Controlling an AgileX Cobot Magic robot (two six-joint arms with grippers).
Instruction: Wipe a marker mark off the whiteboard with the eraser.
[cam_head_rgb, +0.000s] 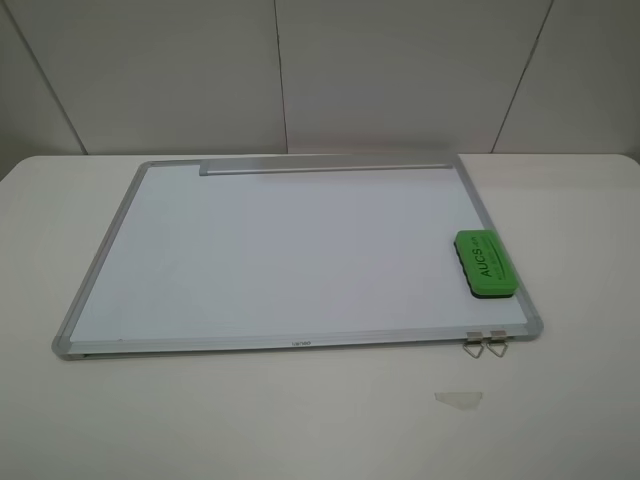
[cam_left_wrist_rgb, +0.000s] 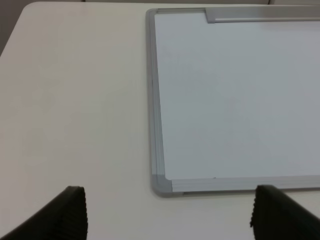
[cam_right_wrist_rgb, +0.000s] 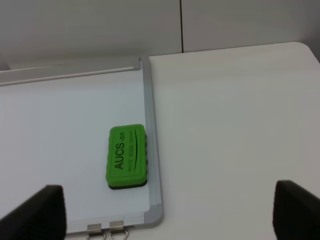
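The whiteboard lies flat on the table, its grey tray strip along the far edge. No marker mark shows on its white surface in any view. The green eraser with "AUCS" lettering rests on the board against its right frame, near the front right corner; the right wrist view shows the eraser too. My right gripper is open, short of the eraser and apart from it. My left gripper is open near the whiteboard at its front left corner. Neither gripper appears in the high view.
Two metal clips hang on the board's front edge below the eraser. A small scrap of clear tape lies on the white table in front of them. A panelled wall stands behind the table.
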